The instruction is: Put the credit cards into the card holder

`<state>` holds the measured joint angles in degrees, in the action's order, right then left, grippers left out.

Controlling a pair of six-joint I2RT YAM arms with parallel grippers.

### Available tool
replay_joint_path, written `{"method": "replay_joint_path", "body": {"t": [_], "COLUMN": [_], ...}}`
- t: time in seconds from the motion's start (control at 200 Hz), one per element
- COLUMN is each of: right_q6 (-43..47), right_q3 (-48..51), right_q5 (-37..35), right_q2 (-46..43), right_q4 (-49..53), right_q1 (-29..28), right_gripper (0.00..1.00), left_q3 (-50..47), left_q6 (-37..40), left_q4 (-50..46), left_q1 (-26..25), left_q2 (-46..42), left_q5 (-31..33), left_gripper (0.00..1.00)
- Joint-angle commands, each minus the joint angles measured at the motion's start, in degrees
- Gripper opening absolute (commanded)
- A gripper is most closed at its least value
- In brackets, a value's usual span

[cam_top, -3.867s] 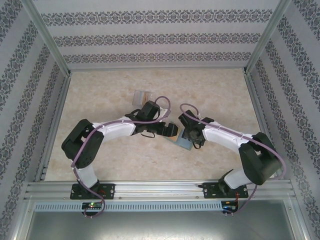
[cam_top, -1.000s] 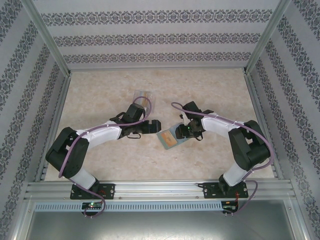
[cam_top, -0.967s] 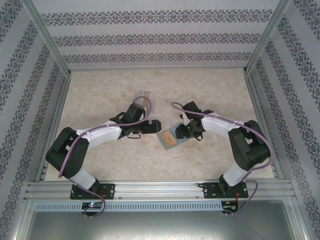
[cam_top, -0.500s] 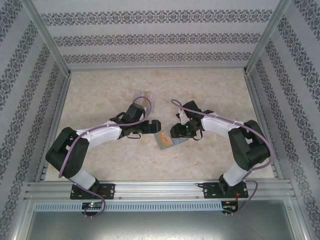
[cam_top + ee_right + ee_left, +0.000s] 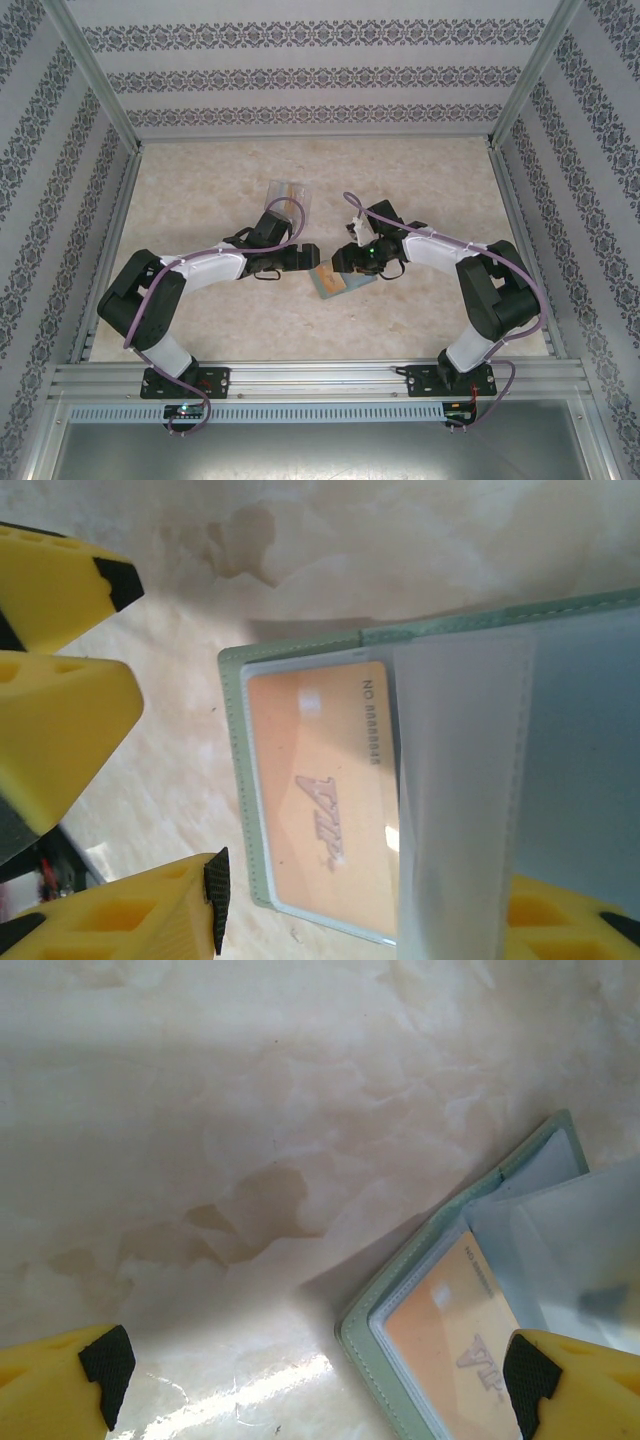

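The sage-green card holder [image 5: 336, 281] lies open on the table between both grippers. An orange-yellow credit card [image 5: 320, 800] printed "VIP" sits inside its clear pocket, also seen as the orange card [image 5: 450, 1335]. A translucent sleeve page [image 5: 460, 780] stands up over the holder's right half. My right gripper [image 5: 368, 920] hangs over the card holder [image 5: 300, 645] with its jaws apart, one on each side, and a gap shows at the left pad [image 5: 215, 900]. My left gripper [image 5: 310, 1375] is open wide just left of the card holder [image 5: 395, 1345].
A clear plastic stand [image 5: 285, 190] sits behind the left gripper [image 5: 308, 256]. The left gripper's yellow fingers [image 5: 60, 660] are close to the holder's left edge. Metal rails [image 5: 320, 375] and patterned walls bound the marble table [image 5: 200, 180].
The right gripper has moved left toward the left gripper, and the card holder has slid slightly left with it. The left gripper has stayed open and moved left.
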<state>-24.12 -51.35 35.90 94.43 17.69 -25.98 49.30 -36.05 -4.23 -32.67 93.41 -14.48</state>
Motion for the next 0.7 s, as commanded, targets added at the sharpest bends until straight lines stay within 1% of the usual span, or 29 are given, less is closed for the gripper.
{"method": "replay_joint_path", "body": {"t": [0.0, 0.115, 0.2, 0.275, 0.38, 0.61, 0.694], "right_q6": [-0.8, -1.0, -1.6, -1.6, -1.8, -4.7, -4.8], "right_q3": [0.7, 0.8, 1.0, 0.9, 0.9, 0.2, -0.5], "right_q5": [4.0, 4.5, 5.8, 7.7, 7.7, 9.3, 10.5], "right_q2": [-1.6, -1.6, -1.4, -0.8, 0.8, 5.4, 5.3], "right_q4": [-1.5, -2.0, -3.3, -4.0, -4.8, -8.0, -8.0], "right_q1": [0.1, -0.3, -0.8, -1.7, -3.2, -5.5, -5.8], "right_gripper": [0.54, 0.54, 0.54, 0.54, 0.54, 0.54, 0.54], "left_q3": [-0.3, -0.1, -0.3, -1.7, -3.7, -2.5, -0.3], "left_q6": [0.6, 0.1, -0.6, -1.2, -1.5, -0.5, -1.9], "left_q4": [0.1, 0.1, -0.9, -0.5, 0.1, -5.1, -10.9], "left_q1": [-0.6, -0.6, -0.3, 1.2, 3.2, 4.4, 5.1], "left_q2": [0.0, 0.2, -0.4, -2.0, -4.9, -7.2, -6.8], "left_q5": [1.8, 2.4, 4.7, 5.4, 5.7, 9.3, 13.5], "left_gripper": [0.97, 0.97, 0.97, 0.98, 0.99, 0.99, 0.99]}}
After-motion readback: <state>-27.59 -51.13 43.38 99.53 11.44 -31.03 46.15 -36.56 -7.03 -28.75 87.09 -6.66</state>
